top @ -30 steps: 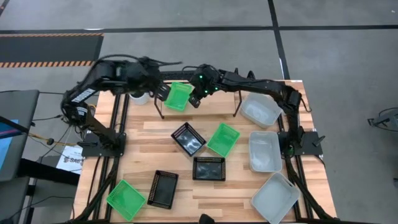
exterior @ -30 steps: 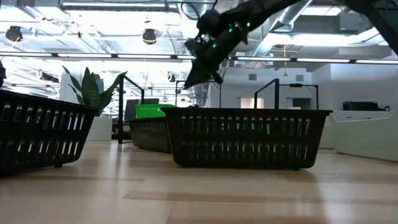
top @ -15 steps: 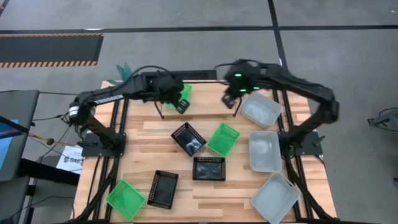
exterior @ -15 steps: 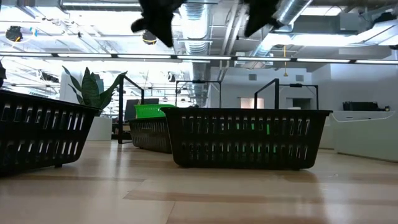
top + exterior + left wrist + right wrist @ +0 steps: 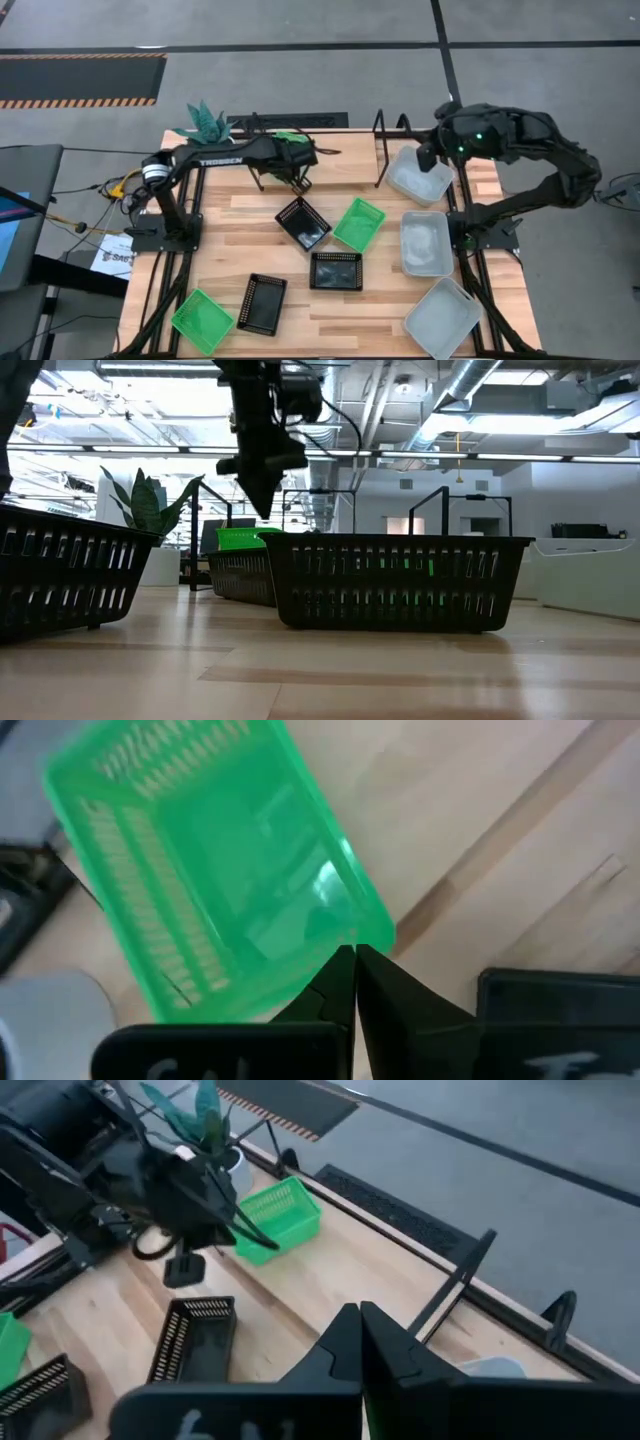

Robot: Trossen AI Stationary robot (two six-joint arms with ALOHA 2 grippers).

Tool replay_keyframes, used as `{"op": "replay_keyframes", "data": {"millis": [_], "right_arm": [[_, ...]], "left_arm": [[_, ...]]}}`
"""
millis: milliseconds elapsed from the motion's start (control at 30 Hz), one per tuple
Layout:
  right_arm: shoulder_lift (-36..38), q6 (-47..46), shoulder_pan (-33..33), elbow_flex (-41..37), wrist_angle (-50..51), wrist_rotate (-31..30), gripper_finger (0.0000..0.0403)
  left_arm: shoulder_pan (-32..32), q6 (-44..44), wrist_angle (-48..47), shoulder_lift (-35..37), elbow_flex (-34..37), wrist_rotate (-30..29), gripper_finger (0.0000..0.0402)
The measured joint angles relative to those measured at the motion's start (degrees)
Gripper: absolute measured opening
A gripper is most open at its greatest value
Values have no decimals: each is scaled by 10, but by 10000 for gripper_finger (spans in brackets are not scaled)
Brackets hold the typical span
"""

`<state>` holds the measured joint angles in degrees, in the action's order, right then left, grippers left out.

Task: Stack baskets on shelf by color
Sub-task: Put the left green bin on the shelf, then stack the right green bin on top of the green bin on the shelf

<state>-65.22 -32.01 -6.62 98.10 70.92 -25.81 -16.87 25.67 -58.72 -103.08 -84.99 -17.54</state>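
A green basket sits on the shelf at the table's far side; in the high view my left arm hides most of it. My left gripper is shut and points steeply down at the basket's near corner; the low view shows it just above the basket. My right gripper is shut and raised near the far right, holding nothing. On the table lie two more green baskets, three black ones and three white ones. My left gripper's shut fingertips stand at the green basket's near corner, coming from above and pointing down. I cannot tell whether they touch it. The basket rests flat on the shelf board.
The shelf's black wire end loops rise at both ends of the board. A potted plant stands at the far left corner. A white basket lies under my right arm. Black baskets fill the table's middle.
My right gripper has drawn away from the green basket on the shelf, going up and toward the table's right edge. My left gripper has come down to the basket's corner, tipping more steeply downward. Both stayed shut.
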Motion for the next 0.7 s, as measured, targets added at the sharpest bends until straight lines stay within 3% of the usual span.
{"op": "replay_keyframes", "data": {"millis": [233,400,600,700], "right_arm": [[-5,-10,21,0,23,-1,10],[-23,-2,30,0,27,-1,10],[-41,10,30,0,43,0,10],[-44,5,34,0,60,0,11]], "left_arm": [[2,51,50,-21,-1,63,0],[1,80,90,-21,-8,69,0],[0,75,89,-19,-43,70,0],[5,34,83,-19,-78,109,0]]}}
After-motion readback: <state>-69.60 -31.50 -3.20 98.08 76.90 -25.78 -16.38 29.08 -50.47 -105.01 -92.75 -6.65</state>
